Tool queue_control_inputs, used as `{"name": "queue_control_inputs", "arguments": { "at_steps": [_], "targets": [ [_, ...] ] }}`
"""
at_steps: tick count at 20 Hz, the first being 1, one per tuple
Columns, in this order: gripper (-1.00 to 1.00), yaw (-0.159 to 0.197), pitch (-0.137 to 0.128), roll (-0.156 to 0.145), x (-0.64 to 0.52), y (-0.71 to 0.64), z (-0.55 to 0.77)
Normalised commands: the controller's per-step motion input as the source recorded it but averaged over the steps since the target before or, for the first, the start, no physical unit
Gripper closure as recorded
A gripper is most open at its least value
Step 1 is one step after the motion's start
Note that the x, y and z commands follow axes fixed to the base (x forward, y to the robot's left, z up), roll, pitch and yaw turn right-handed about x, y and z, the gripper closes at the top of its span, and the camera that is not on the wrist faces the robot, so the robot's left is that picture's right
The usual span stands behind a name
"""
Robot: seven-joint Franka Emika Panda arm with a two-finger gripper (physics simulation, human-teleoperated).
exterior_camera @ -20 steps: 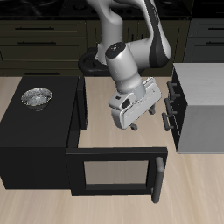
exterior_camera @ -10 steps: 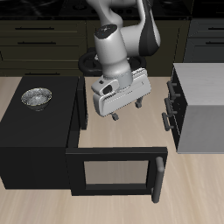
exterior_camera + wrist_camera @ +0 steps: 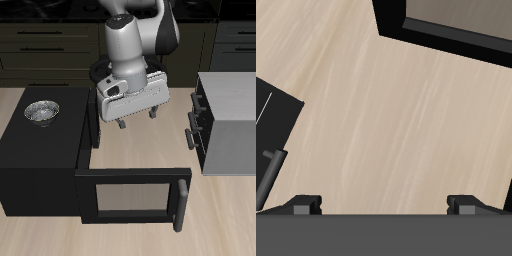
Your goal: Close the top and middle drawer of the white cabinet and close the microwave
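The microwave [image 3: 40,160] is a black box at one side of the table. Its door [image 3: 130,195] stands wide open, swung out toward the table's front edge. The door's frame also shows in the wrist view [image 3: 456,30]. The white cabinet [image 3: 232,115] stands at the other side, its dark face with bar handles [image 3: 190,133] turned toward the microwave. I cannot tell how far the top and middle drawer stand out. A part of that face shows in the wrist view [image 3: 271,110]. My gripper [image 3: 137,120] hangs open and empty above the bare table between the two; it also shows in the wrist view [image 3: 386,205].
A metal bowl [image 3: 42,111] sits on the microwave's top. Dark kitchen cabinets [image 3: 50,40] with long thin handles line the back. The open door spans much of the space in front of the gripper.
My gripper has moved away from the white cabinet toward the middle of the table and turned at the wrist. The microwave door and the cabinet have not moved.
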Motion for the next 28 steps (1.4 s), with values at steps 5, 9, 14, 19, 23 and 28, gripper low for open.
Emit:
{"name": "queue_control_inputs", "arguments": {
  "at_steps": [5, 9, 14, 19, 23, 28],
  "targets": [
    [-1.0, -0.112, 0.003, -0.008, 0.03, -0.07, 0.28],
    [-1.0, -0.071, -0.008, -0.014, -0.03, -0.05, 0.36],
    [-1.0, -0.07, -0.013, -0.039, 0.03, -0.13, 0.32],
    [-1.0, -0.054, 0.02, -0.017, 0.03, -0.08, 0.09],
    [-1.0, -0.01, -0.009, -0.005, -0.01, -0.01, 0.08],
    [-1.0, -0.005, -0.032, -0.022, 0.01, -0.04, 0.19]
  ]
}}
